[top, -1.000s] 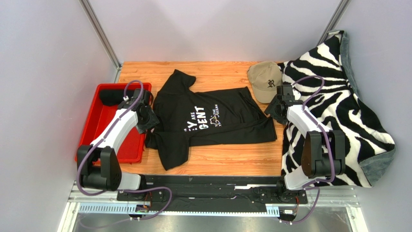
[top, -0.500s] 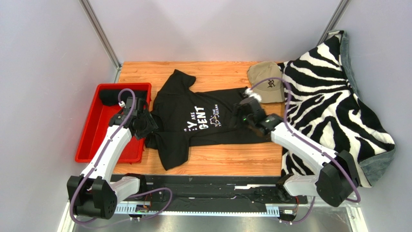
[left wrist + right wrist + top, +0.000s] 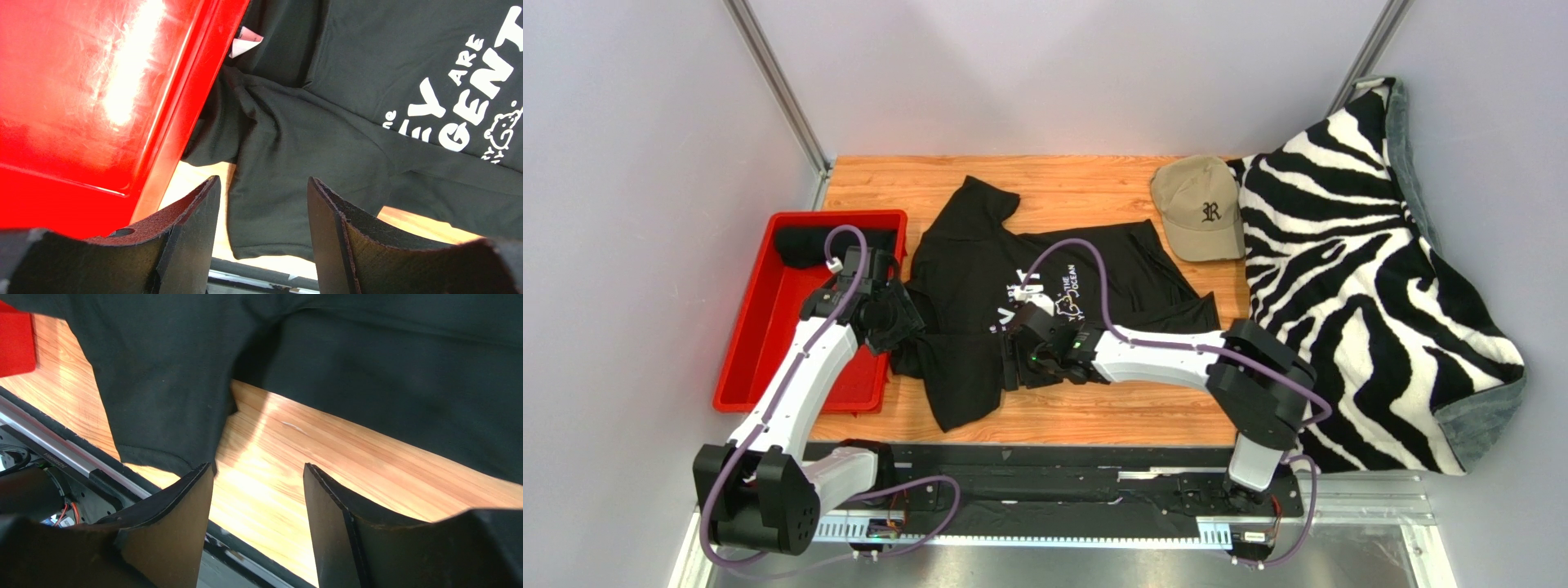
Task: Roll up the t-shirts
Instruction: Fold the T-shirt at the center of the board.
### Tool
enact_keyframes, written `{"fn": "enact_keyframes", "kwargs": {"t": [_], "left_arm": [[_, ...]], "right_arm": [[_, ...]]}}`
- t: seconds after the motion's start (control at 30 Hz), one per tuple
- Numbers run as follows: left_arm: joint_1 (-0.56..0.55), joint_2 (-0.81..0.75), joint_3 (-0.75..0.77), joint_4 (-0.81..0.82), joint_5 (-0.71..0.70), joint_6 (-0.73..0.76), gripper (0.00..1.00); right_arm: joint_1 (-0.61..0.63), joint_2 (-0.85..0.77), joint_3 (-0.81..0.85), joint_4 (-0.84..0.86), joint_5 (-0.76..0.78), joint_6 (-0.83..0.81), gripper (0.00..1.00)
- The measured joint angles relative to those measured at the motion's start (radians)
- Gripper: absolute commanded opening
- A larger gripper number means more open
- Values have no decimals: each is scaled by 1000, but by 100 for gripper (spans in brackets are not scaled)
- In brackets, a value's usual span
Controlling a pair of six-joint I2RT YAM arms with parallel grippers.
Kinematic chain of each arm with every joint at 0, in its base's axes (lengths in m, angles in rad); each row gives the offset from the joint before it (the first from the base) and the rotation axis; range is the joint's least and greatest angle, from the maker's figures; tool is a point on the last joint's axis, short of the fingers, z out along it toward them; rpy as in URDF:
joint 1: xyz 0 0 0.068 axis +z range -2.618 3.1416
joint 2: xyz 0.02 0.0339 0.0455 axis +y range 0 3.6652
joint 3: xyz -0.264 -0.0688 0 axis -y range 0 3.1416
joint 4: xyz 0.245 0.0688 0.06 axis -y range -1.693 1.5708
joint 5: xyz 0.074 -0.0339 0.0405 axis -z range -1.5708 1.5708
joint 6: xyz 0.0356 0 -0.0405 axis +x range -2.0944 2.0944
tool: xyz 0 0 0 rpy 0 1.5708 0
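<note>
A black t-shirt [image 3: 1112, 300] with white lettering lies spread flat on the wooden table. It also shows in the left wrist view [image 3: 368, 92] and the right wrist view [image 3: 399, 367]. A second black t-shirt [image 3: 808, 249] lies bundled at the far end of the red bin. My left gripper [image 3: 895, 326] is open and empty, above the shirt's left edge beside the bin; its near sleeve [image 3: 294, 202] shows between the fingers [image 3: 264, 191]. My right gripper [image 3: 1017, 358] is open and empty, low over bare wood at the shirt's near hem, next to the sleeve [image 3: 153, 386].
The red bin [image 3: 756, 349] stands at the table's left edge [image 3: 92, 92]. A tan cap [image 3: 1200, 208] lies at the back right. A zebra-striped blanket [image 3: 1369, 270] covers the right side. The black rail [image 3: 92, 471] runs along the table's near edge.
My right arm has swung from the cap and blanket side leftward across the shirt to its near hem by the sleeve. My left arm drew back slightly earlier and has held still since.
</note>
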Motion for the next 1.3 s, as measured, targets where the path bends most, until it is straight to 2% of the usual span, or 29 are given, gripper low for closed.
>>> {"fn": "enact_keyframes", "kwargs": {"t": [0.3, 0.57, 0.6, 0.8, 0.87, 1.03, 1.3], "left_arm": [[0, 17, 20, 1, 4, 1, 61], [0, 40, 20, 2, 4, 2, 61], [0, 42, 20, 2, 4, 2, 60], [0, 60, 20, 8, 8, 3, 59], [0, 63, 20, 9, 13, 4, 59], [0, 67, 20, 10, 26, 15, 57], [0, 95, 20, 19, 56, 39, 56]], "right_arm": [[72, 88, 72, 6, -19, 15, 56], [98, 134, 119, -3, -68, 19, 46], [100, 142, 131, -8, -73, 19, 44], [95, 206, 235, -60, -89, 4, 5], [86, 224, 271, -79, -97, 0, 0], [15, 266, 380, -125, -156, 5, 0], [-174, 377, 557, -134, -253, 42, 0]]}}
